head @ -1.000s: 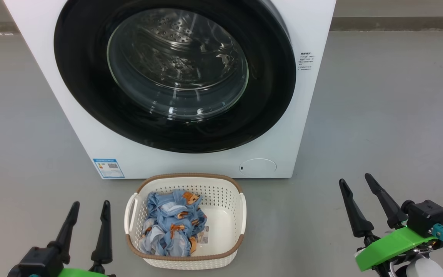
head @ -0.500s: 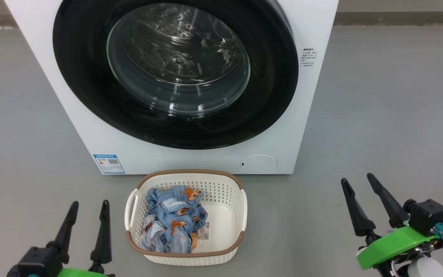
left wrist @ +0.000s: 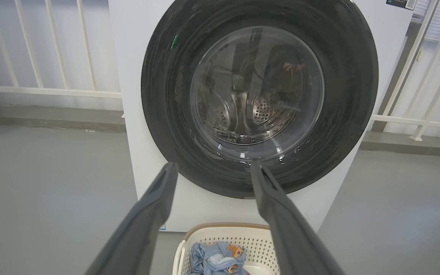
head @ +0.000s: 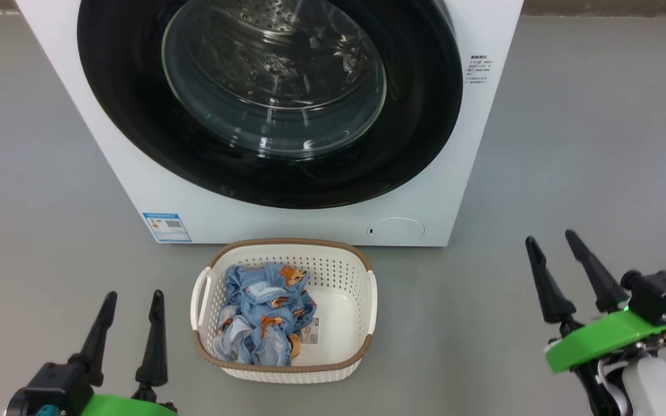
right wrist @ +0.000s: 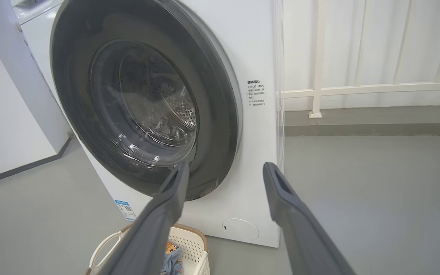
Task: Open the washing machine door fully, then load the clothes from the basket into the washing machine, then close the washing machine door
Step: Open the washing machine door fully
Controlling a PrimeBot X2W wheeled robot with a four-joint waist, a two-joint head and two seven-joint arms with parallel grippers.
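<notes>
Since a second ago the head camera has tipped, so the whole scene sits higher in its picture, while the basket keeps its place before the machine. From the head, the big white front-loading washing machine (head: 136,173) stands ahead of both grippers, its large round washing machine door (head: 425,115), glossy black rim around a clear glass bowl, shut flat against the front. Between the two grippers, nearer the left one, rests the small cream-white perforated plastic basket (head: 287,244) with a brown woven-look rim, just before the machine. The light blue bear-printed clothes (head: 263,323) lie bundled in its half toward the left fingers. The left gripper (head: 134,294) and the right gripper (head: 550,237) both stand released, fingers spread, holding nothing, well apart from basket and door. From the left wrist, the two dark fingers (left wrist: 151,214) splay wide, the door beyond their tips, the basket with the clothes low between them. From the right wrist, the fingers (right wrist: 300,221) gape likewise. The door lies beyond the finger on that view's left, the basket behind its base, and grey floor (right wrist: 376,191) past the other.
</notes>
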